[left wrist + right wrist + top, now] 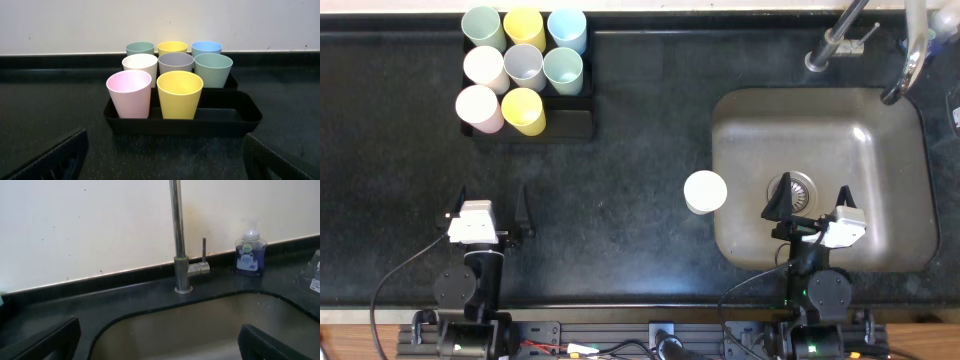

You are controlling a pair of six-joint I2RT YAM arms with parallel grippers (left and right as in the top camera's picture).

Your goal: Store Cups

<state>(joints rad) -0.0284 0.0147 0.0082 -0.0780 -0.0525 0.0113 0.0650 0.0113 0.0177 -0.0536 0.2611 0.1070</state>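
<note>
A black tray (571,123) at the back left of the dark counter holds several upright cups, among them a pink cup (129,93) and a yellow cup (179,94) in its front row. The front-right slot (224,114) of the tray is bare. One white cup (705,191) stands alone on the counter, right beside the sink's left rim. My left gripper (492,206) is open over bare counter, well short of the tray (185,126), with nothing between its fingers. My right gripper (809,204) is open above the sink basin, to the right of the white cup.
A steel sink (880,120) fills the right side, with a tall faucet (178,240) behind it. A purple soap bottle (250,253) stands on the back ledge. Dark counter (620,200) lies open between the tray and the sink.
</note>
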